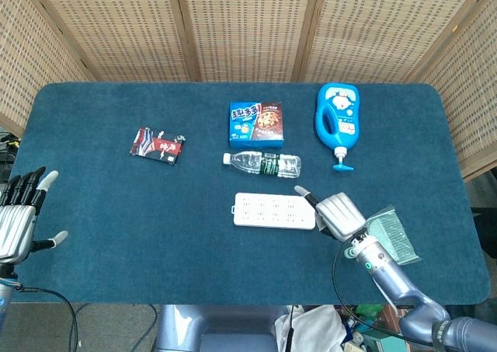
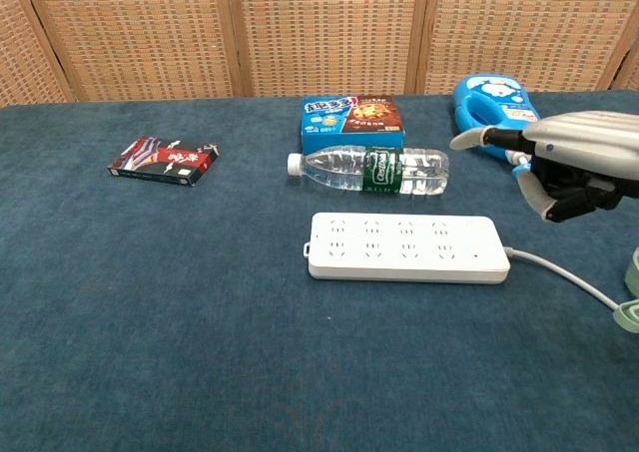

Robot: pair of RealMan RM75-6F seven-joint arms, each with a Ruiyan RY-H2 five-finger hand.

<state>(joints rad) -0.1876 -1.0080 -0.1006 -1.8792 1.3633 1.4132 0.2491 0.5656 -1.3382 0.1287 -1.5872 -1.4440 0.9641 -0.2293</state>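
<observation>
Power strip (image 1: 275, 211) lies long-axis crosswise just left of my right hand (image 1: 338, 215), which hovers empty with fingers mostly closed, far nearer than my open left hand (image 1: 17, 224).

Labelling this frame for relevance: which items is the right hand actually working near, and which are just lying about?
In hand:
right hand, mostly closed, above the cord end of the power strip; not touching, judging by the chest view

Lying about:
water bottle
cookie box
blue detergent bottle
red packet
dustpan
left hand, open at the table edge
</observation>
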